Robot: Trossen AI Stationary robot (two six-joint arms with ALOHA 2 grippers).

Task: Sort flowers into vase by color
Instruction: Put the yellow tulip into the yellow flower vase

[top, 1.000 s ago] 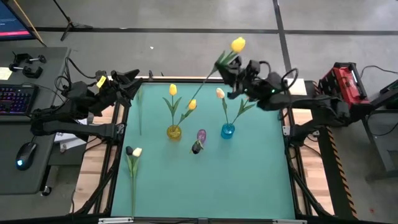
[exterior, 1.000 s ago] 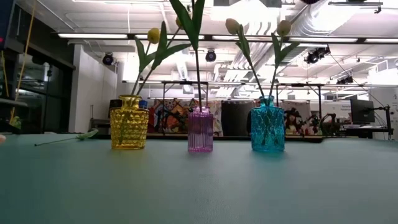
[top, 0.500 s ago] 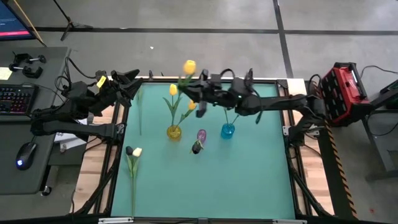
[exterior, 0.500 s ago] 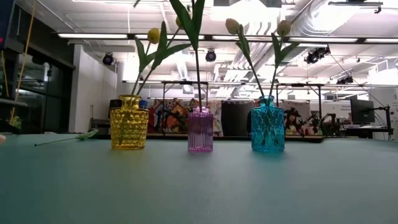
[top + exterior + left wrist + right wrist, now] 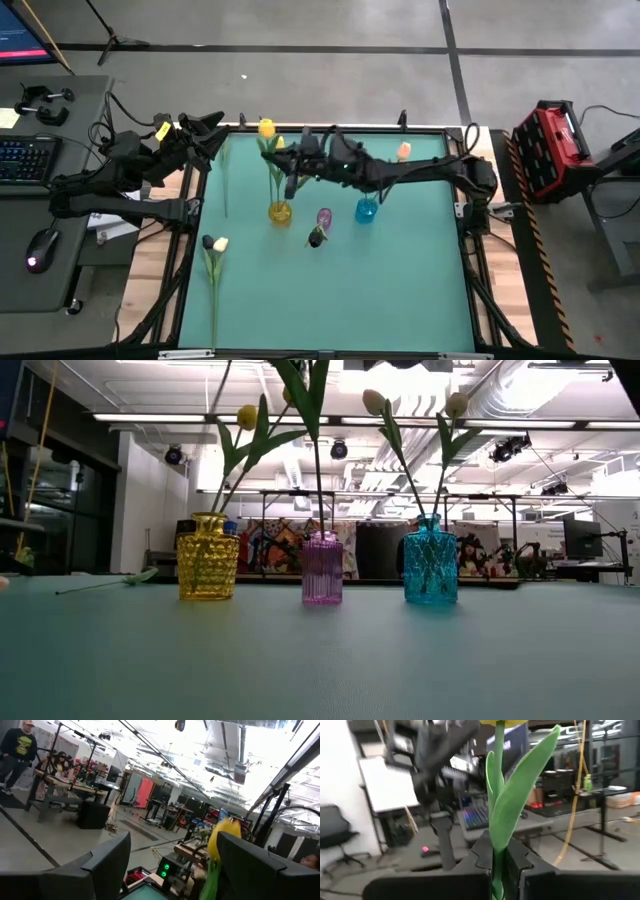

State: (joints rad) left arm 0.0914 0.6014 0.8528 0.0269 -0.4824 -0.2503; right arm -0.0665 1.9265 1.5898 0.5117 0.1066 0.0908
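My right gripper [image 5: 296,163] reaches across the far part of the table and is shut on a yellow tulip [image 5: 266,128], above and just beyond the yellow vase [image 5: 280,211]. That vase [image 5: 208,556] holds yellow tulips. The purple vase [image 5: 322,567] holds a leafy stem, and the blue vase [image 5: 431,560] holds peach tulips [image 5: 403,150]. A dark tulip head [image 5: 316,237] shows by the purple vase. Two tulips, dark and cream [image 5: 214,243], lie flat near the table's left edge. My left gripper [image 5: 205,130] waits open at the far left corner. My right gripper pinches the yellow tulip's green stem [image 5: 496,865] between its two fingers, high on the stem under the broad leaf [image 5: 520,800]. The tulip is lifted clear. In the right wrist view it runs straight out beyond the fingers, its yellow head [image 5: 502,722] farthest out.
A loose green stem [image 5: 225,180] lies on the teal mat near the left edge. The three vases stand in a row at mid-table. The mat's near half [image 5: 340,300] is bare but for the two tulips at the left. Desks, a keyboard [image 5: 25,160] and a red case [image 5: 545,140] flank the table.
My right gripper has swung from over the blue vase's far side toward the table's left, carrying the yellow tulip. It now hangs over the yellow vase. The tulip's head has come from beyond the far edge to just above that vase's flowers.
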